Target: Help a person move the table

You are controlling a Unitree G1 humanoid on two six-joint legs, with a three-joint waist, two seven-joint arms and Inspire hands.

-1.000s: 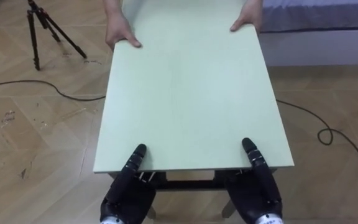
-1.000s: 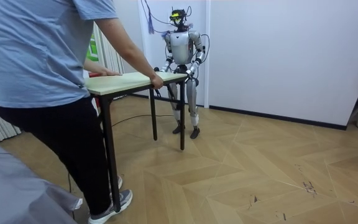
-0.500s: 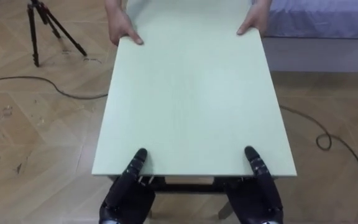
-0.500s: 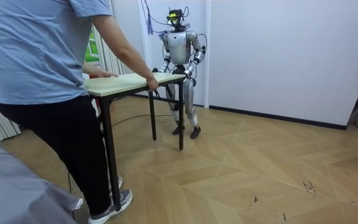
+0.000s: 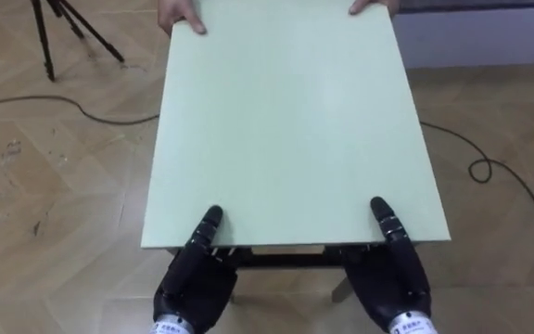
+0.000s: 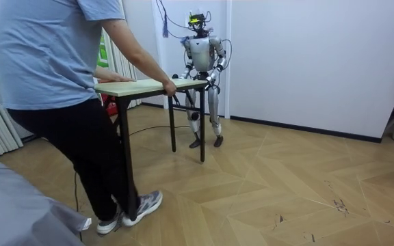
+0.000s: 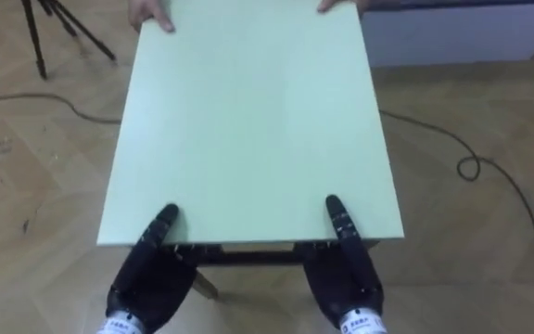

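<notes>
The left hand (image 5: 193, 278) and right hand (image 5: 392, 274) are each laying a thumb over the table's (image 5: 295, 130) near edge, the rest hidden underneath so I cannot tell their closure, while a person (image 6: 60, 82) is holding the far corners to share the load.

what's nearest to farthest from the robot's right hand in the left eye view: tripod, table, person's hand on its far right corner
1. table, touching the right hand at its near edge
2. person's hand, at the far right corner
3. tripod, on the floor, far left
</notes>
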